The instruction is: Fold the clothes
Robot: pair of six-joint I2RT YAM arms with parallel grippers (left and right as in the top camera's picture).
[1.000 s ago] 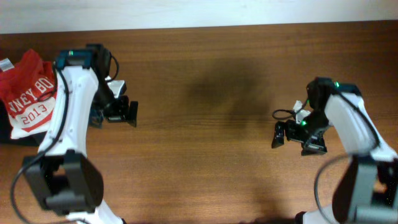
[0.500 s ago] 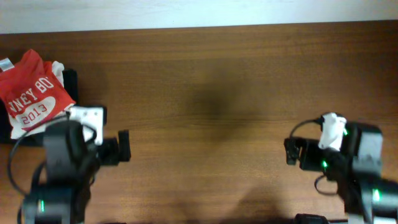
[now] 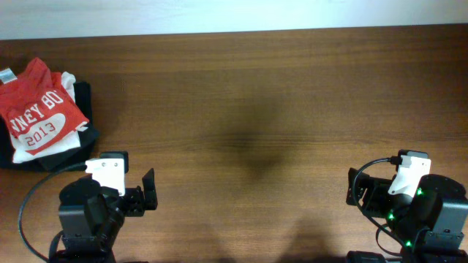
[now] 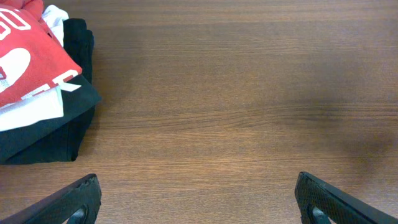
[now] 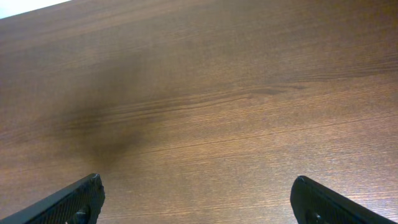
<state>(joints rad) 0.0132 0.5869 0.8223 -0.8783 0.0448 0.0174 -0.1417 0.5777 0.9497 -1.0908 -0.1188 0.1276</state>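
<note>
The red-orange T-shirt (image 3: 36, 109) with white lettering and "2013" lies folded on top of a pile at the far left of the table. It also shows at the top left of the left wrist view (image 4: 28, 53). My left gripper (image 3: 146, 191) is open and empty near the front left edge, well short of the pile. In its wrist view the fingers (image 4: 198, 202) are spread wide over bare wood. My right gripper (image 3: 356, 191) is open and empty at the front right; its fingers (image 5: 198, 199) are also spread over bare wood.
Under the red shirt lie a white folded garment (image 4: 31, 112) and a black folded garment (image 4: 68, 121), stacked at the table's left edge (image 3: 4, 168). The wooden table (image 3: 256, 109) runs to a pale wall at the back.
Both arms have drawn back toward the front edge of the table, away from the middle. The pile of clothes has not moved.
</note>
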